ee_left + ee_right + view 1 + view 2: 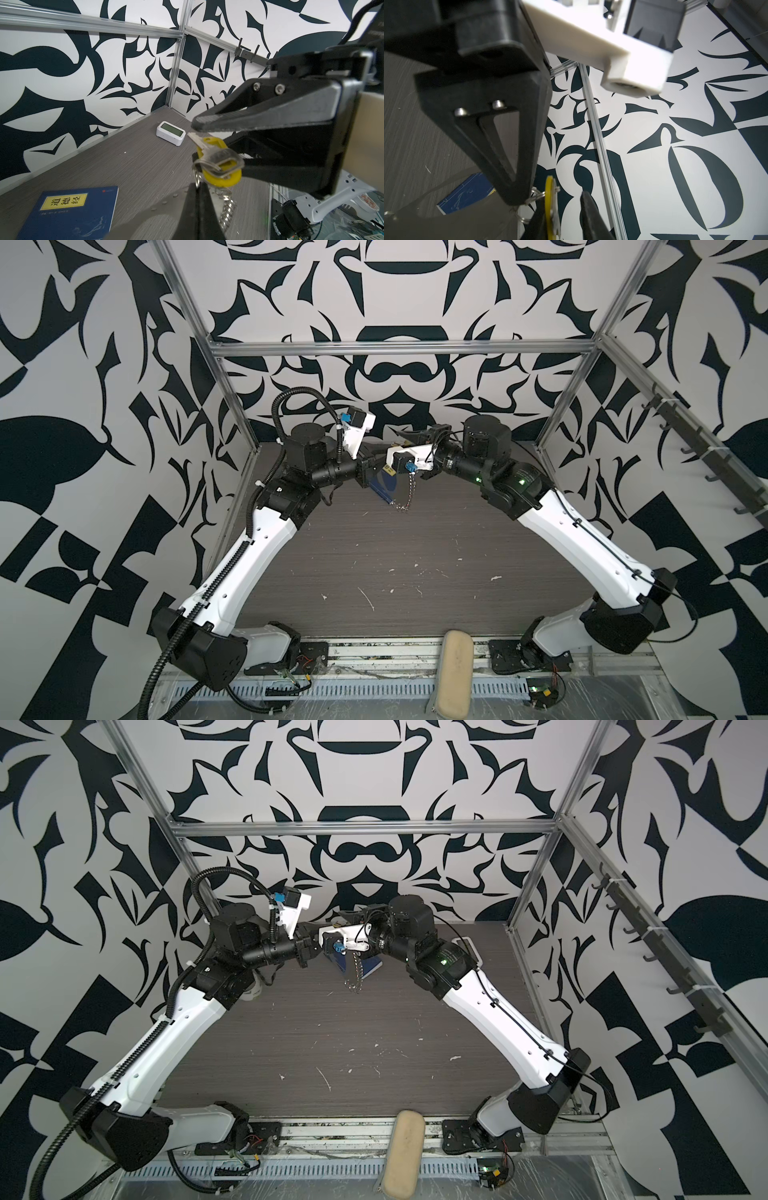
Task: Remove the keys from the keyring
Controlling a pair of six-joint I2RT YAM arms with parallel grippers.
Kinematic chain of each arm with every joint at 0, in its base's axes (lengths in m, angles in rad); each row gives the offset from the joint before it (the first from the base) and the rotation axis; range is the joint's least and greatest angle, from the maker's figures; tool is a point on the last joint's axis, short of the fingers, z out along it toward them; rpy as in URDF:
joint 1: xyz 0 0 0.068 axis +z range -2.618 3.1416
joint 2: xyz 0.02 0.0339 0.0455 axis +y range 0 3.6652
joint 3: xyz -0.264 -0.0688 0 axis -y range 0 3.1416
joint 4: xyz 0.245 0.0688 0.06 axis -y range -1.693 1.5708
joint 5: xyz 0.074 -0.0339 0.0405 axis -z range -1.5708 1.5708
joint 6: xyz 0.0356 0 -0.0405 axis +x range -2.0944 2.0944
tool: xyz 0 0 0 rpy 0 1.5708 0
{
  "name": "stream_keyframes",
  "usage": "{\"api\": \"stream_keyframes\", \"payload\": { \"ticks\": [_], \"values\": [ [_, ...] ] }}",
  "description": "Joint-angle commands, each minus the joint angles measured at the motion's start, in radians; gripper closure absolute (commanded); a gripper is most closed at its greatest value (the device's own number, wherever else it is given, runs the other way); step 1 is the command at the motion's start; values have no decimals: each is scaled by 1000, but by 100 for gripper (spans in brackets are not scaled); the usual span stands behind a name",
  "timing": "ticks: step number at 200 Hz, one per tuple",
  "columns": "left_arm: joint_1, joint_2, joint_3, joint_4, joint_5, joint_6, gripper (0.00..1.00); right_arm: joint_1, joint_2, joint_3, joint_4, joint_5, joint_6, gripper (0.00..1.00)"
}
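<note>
We see two robot arms meeting above the far middle of a dark wood-grain desk (415,556), with a small bunch of metal in the air between them. The left hand (197,184) is clenched tight on the keyring (226,207), pinching it where the small silver split rings bunch up just under the key. The rest of the rings hang below in a loose string that appears to dangle clear of the desk in both top views.

The keys (220,164), a flat silver key lying against a yellow plastic tag, stick out sideways from that pinch. The right hand (563,205) is released. Its two fingers stand on either side of the yellow tag, which shows edge-on in the right wrist view, and a clear gap on one side means it grips nothing. A blue book (68,214) lies flat on the desk below, and a small white clock (170,133) sits near the far corner.

We judge the key and tag to be light, rigid and smooth. They will not bend, but they may pivot or slip out of a loose grip. The split ring is likely springy and tightly wound, so the key must be worked round its coil. The string of rings is limp and will swing. The best hold looks to be flat across the broad faces of the tag and key head, close to the ring, with the left hand holding the ring fixed.
</note>
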Motion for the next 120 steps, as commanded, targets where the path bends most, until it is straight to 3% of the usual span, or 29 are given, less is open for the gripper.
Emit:
{"api": "stream_keyframes", "payload": {
  "ticks": [1,64,120],
  "values": [
    [-2,-14,21,66,22,-21,100,8,-20,3,64,17,5,71],
    [-1,-5,23,70,26,-26,100,18,3,19,139,116,-109,71],
    [-3,9,32,85,34,-35,100,17,-22,11,164,20,-59,71]
  ]
}}
